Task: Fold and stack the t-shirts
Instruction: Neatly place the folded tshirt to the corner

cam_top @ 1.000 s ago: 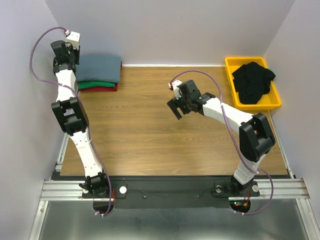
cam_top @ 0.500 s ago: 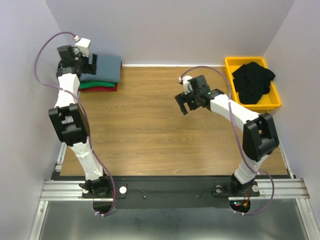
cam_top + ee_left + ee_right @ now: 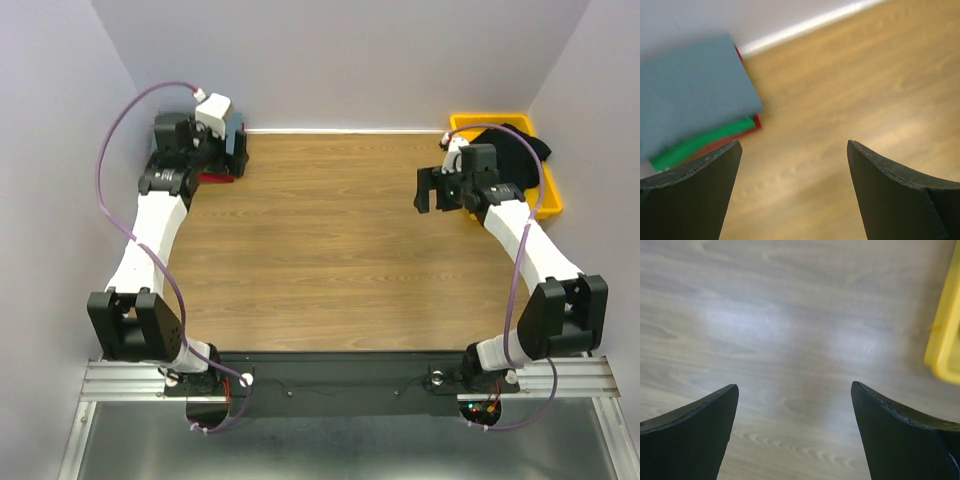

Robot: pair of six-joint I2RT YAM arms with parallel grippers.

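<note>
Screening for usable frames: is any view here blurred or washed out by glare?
Left wrist view: smeared, and the folded t-shirt stack has soft edges. Right wrist view: also blurred, with pale glare patches on the table and a fuzzy corner of the yellow bin. Top view: sharp and evenly lit.

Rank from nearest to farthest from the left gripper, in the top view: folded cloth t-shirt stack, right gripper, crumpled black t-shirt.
1. Folded t-shirt stack: far-left corner, beside left gripper.
2. Right gripper: right of centre.
3. Crumpled black t-shirt: far-right corner.
</note>
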